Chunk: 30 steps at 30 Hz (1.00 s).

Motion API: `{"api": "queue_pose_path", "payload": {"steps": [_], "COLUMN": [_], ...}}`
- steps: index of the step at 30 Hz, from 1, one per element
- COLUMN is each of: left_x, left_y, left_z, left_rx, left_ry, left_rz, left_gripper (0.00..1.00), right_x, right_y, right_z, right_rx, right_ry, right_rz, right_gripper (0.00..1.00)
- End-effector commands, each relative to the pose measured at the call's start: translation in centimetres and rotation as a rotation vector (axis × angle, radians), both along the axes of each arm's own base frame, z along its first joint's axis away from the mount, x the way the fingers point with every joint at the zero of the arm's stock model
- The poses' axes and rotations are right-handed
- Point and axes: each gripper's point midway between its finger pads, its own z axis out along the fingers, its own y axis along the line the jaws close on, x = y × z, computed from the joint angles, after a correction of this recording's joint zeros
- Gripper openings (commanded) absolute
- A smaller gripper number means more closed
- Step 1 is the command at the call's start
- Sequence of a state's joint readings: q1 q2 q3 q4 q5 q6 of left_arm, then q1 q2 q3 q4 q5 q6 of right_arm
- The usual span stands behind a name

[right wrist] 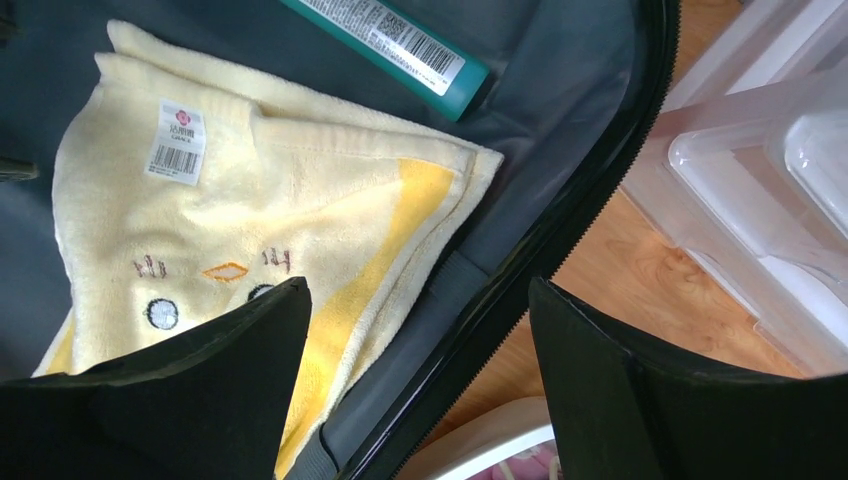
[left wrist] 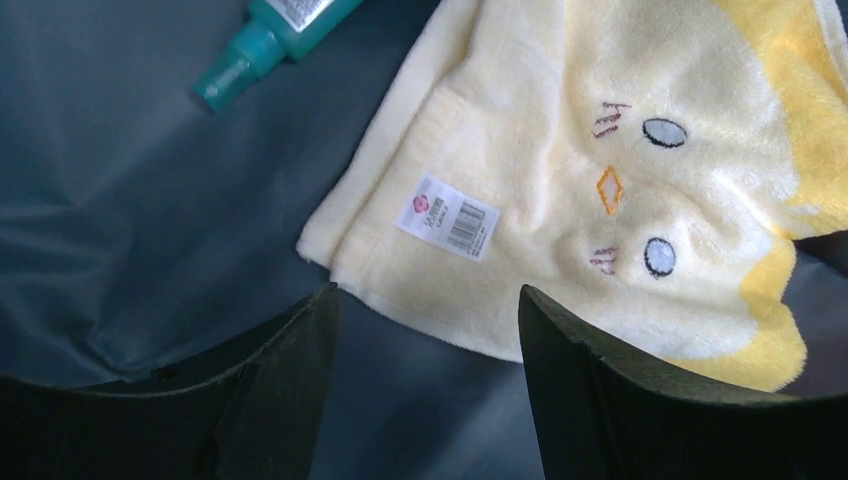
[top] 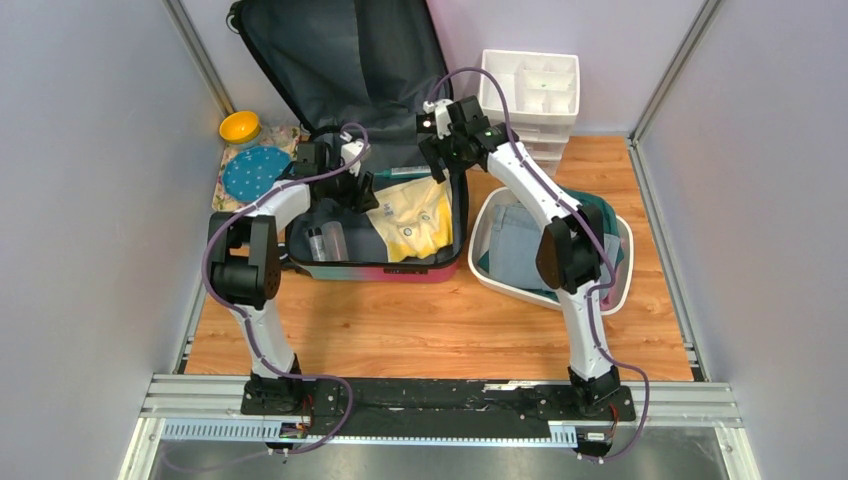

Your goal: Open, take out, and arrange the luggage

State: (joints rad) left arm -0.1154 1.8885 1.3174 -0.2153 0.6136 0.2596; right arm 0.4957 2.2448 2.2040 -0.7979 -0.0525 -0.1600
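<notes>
The luggage (top: 380,268) lies open on the table, its lid (top: 340,60) propped against the back wall. Inside lie a pale yellow towel with a cartoon face (top: 415,220) (left wrist: 610,170) (right wrist: 250,230), a teal tube (left wrist: 270,40) (right wrist: 390,45) and two clear bottles (top: 327,242). My left gripper (top: 362,190) (left wrist: 425,330) is open and empty, hovering just above the lining by the towel's corner. My right gripper (top: 445,165) (right wrist: 415,330) is open and empty above the suitcase's right zip rim (right wrist: 560,230).
A white oval basin (top: 610,296) with folded clothes stands right of the suitcase. A white drawer organiser (top: 530,95) is at the back right. A yellow bowl (top: 240,127) and a teal dotted disc (top: 254,171) lie on a cloth at the back left.
</notes>
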Motion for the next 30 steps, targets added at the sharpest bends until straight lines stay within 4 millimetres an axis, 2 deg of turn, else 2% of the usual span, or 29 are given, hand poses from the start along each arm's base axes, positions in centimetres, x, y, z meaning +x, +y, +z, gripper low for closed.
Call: {"api": "queue_pose_path", "payload": {"steps": [1,2,3,5,9,11,15,17,18,19,23,25,26,29,30], "left_x": [2.7,2.9,3.1,3.7,4.7,4.8,3.8,3.7,3.9,4.1,4.7,4.6,4.6,4.6,4.6], "left_y": [-1.0,-1.1,-1.2,-1.0,-1.3,-1.2,-1.7,-1.4,-1.3,-0.8,-0.3,0.2,0.6,1.5,2.4], "left_z": [1.2,0.2,0.4,-0.9,-1.9,-2.8,-4.7,-5.6,-5.8,-6.1,-5.8,-5.2,-5.1,-2.8,-2.0], "left_rx": [0.04,0.05,0.063,0.11,0.169,0.222,0.312,0.375,0.393,0.427,0.461,0.478,0.485,0.44,0.405], "left_ry": [-0.191,-0.181,-0.18,-0.177,-0.19,-0.19,-0.18,-0.189,-0.194,-0.19,-0.189,-0.194,-0.189,-0.179,-0.157], "left_rz": [-0.17,-0.195,-0.217,-0.239,-0.24,-0.238,-0.286,-0.284,-0.278,-0.257,-0.221,-0.207,-0.183,-0.089,-0.029], "left_gripper": [0.74,0.74,0.74,0.73,0.73,0.72,0.7,0.65,0.62,0.54,0.34,0.15,0.02,0.0,0.0], "right_x": [0.4,0.2,-0.3,-0.6,-1.4,-1.6,-2.2,-2.2,-2.2,-2.2,-2.4,-2.3,-2.3,-2.5,-2.6], "right_y": [0.8,0.8,1.0,0.7,0.3,-0.1,-0.7,-0.9,-1.0,-1.1,-1.1,-1.2,-1.2,-1.0,-1.0], "right_z": [3.4,3.7,4.2,4.5,5.5,5.4,5.5,5.3,5.3,5.4,5.4,5.5,5.5,5.7,6.0], "right_rx": [0.092,0.104,0.129,0.15,0.186,0.191,0.205,0.203,0.205,0.206,0.209,0.211,0.213,0.222,0.228], "right_ry": [-0.061,-0.058,-0.046,-0.033,-0.012,0.001,0.021,0.027,0.029,0.029,0.034,0.034,0.035,0.041,0.037], "right_rz": [-0.016,-0.012,-0.006,-0.008,-0.004,-0.008,-0.01,-0.014,-0.016,-0.019,-0.014,-0.015,-0.013,-0.004,0.004], "right_gripper": [0.84,0.84,0.85,0.85,0.86,0.86,0.86,0.86,0.86,0.86,0.86,0.86,0.86,0.86,0.86]}}
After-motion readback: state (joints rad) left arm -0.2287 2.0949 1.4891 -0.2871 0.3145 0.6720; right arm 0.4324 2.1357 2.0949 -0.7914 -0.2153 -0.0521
